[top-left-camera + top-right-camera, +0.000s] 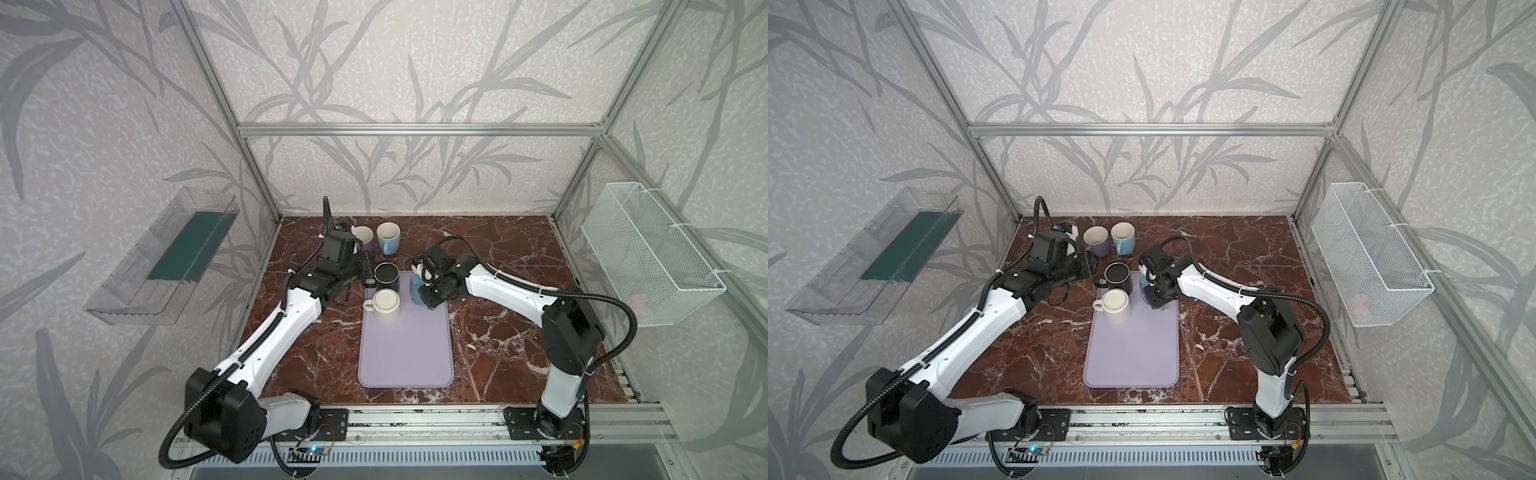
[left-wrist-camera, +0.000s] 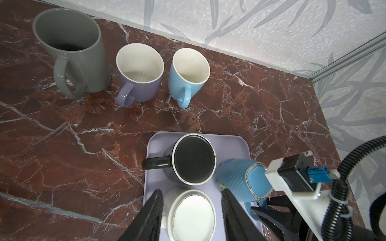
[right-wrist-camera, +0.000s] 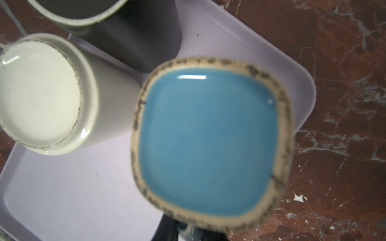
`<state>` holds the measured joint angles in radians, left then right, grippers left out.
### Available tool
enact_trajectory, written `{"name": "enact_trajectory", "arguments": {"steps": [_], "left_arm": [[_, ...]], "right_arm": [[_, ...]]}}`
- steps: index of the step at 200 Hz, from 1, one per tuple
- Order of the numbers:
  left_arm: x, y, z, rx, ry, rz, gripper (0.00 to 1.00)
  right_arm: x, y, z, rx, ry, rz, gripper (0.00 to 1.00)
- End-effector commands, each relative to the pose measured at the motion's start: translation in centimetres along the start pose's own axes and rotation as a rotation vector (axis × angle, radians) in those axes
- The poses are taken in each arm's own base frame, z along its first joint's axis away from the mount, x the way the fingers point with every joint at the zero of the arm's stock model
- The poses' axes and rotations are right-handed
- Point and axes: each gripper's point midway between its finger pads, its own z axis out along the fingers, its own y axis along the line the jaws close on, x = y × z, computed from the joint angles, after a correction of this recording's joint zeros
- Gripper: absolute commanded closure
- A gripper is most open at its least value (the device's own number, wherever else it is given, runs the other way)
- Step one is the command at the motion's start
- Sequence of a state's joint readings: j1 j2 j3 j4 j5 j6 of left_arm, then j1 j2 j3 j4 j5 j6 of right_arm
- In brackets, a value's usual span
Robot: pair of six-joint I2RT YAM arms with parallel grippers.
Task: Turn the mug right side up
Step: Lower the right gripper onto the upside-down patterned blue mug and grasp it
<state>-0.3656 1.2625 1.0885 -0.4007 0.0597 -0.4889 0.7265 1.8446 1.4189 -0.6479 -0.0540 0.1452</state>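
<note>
Lavender tray [image 1: 405, 353] on marble counter [image 1: 498, 332], near half bare. Farther along tray: white mug [image 1: 386, 305], upside down. Left pincer [image 2: 191, 191] spread, fingers [image 2: 150, 212] either side of white mug in wrist view, no contact seen. Just behind: black mug [image 1: 387, 277], upside down, handle reaching tray's left edge. At tray's far right corner: dotted blue mug [image 2: 236, 179], tipped, base facing right wrist camera. Right pincer [image 2: 258, 206] pinching its handle. Back of counter: grey mug [image 2: 83, 68], purple mug [image 2: 140, 83], light blue mug [image 2: 188, 79], upright in row
</note>
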Motion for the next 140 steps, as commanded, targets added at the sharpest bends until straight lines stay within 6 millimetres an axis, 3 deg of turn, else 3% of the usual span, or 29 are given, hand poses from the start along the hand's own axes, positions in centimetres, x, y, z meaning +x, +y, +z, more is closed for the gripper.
{"name": "enact_trajectory", "arguments": {"steps": [1,100,140], "left_arm": [[-0.1,-0.4,-0.8,0.033,-0.020,0.010,0.51],[0.2,-0.3,-0.8,0.026,-0.015,0.012,0.51],[0.2,-0.2,-0.7,0.024,-0.014,0.010,0.51]], "right_arm": [[-3.0,1.0,-3.1,-0.050,-0.131,-0.009,0.88],[-0.6,-0.4,0.3,-0.006,-0.079,0.037,0.87],[0.1,-1.3,0.5,0.044,-0.057,0.042,0.80]]}}
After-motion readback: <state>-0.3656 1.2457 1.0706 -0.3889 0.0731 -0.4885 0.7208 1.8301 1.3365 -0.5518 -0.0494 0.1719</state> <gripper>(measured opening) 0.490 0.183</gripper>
